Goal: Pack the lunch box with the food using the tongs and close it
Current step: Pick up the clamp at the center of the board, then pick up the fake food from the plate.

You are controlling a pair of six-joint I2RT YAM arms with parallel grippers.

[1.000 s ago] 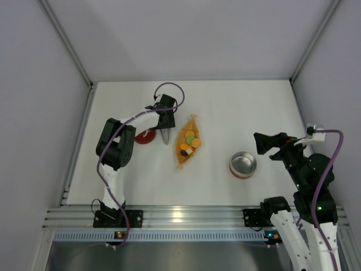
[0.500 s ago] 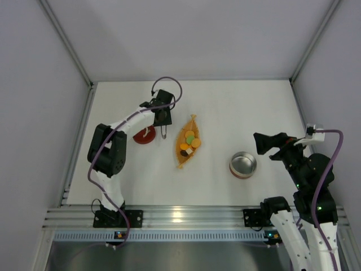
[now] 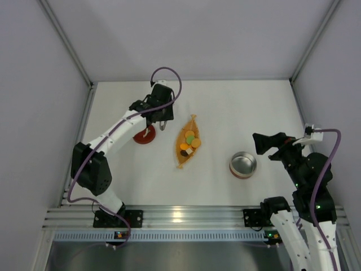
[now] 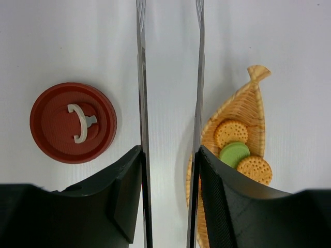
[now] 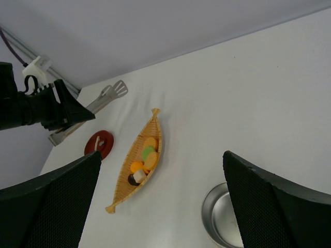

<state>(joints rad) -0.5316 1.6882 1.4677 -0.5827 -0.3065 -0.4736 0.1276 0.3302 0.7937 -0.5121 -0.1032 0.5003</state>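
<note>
The white table [image 3: 254,107] is walled by pale panels on the left, far and right sides, with a metal rail along the near edge. A broad bare stretch of its surface runs along the far side and the right, and another lies between the tray and the lunch box.

The left arm reaches from its near-left base to the far-left middle. The left gripper [image 3: 161,116] hangs there, well apart from the left wall and nearer the far edge. Its fingers [image 4: 124,196] press from outside on the two arms of the tongs [image 4: 141,77].

The right gripper [image 3: 262,143] hovers just right of the lunch box, near the right edge, its jaws spread wide with nothing between them.

The orange leaf-shaped tray [image 3: 192,119] lies mid-table, its long axis near to far and leaning slightly right at the far tip.

The tongs are lifted off the table over the gap between lid and tray. Their long axis runs near to far, roughly along the tray's. In the right wrist view their flat ends point to the far edge.

The lunch box [image 3: 243,165], open and shiny inside, stands right of the tray and well apart from it. Its red lid [image 3: 144,136] lies flat left of the tongs.

The food [image 3: 189,144] sits in the tray.
</note>
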